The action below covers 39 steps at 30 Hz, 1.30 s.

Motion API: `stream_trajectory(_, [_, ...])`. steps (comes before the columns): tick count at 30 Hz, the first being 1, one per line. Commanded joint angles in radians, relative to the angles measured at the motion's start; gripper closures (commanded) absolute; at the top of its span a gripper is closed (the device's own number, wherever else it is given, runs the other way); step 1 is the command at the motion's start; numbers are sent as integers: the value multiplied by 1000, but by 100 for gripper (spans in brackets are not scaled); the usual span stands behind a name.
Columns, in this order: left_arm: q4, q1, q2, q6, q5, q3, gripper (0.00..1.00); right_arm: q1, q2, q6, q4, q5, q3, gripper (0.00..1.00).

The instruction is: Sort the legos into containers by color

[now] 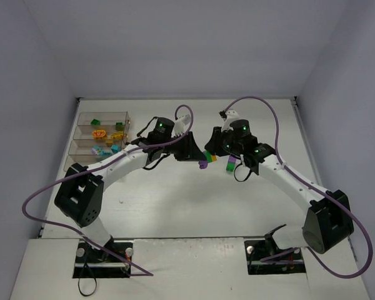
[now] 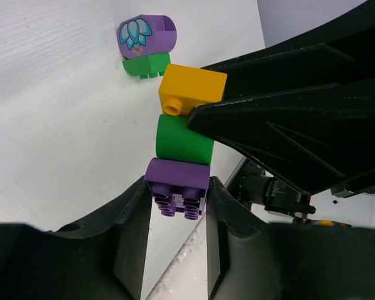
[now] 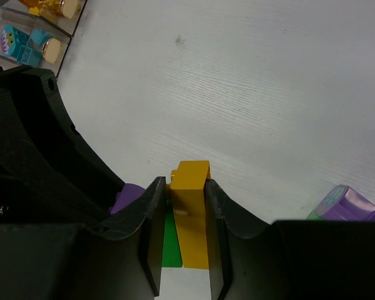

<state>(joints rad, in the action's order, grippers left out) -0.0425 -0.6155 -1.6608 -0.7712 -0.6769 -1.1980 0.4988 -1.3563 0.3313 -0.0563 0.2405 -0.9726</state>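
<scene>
The left end effector [image 1: 197, 154] and right end effector [image 1: 216, 152] meet at stacked legos [image 1: 207, 160], apart from the containers [image 1: 82, 120].

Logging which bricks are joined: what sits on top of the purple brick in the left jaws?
A green piece sits directly on the purple brick, with a yellow brick beyond it, pinched between the jaws of the right gripper. That gripper covers the stack's far side.

Overhead; both wrist views close on legos [image 1: 207, 160] [image 2: 184, 140] [image 3: 190, 206]
</scene>
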Motion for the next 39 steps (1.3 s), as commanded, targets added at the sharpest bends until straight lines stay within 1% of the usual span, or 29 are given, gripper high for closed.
stream_trajectory(1, [101,-12,18,-19,-33,-37,94,3,51,8,-79,0,0,100])
stream_trajectory(3, [105,-12,27,-19,-30,-29,100,1,52,5,-79,-7,6,100])
stream_trajectory(19, [128,-10,139,49,14,29,100,-11,48,9,-76,-47,52,100])
stream_trajectory(28, [154,-9,156,39,7,66,100,-28,39,12,-68,-49,61,100])
stream_trajectory(39, [168,5,164,35,0,75,100,-31,17,9,-70,-47,49,100])
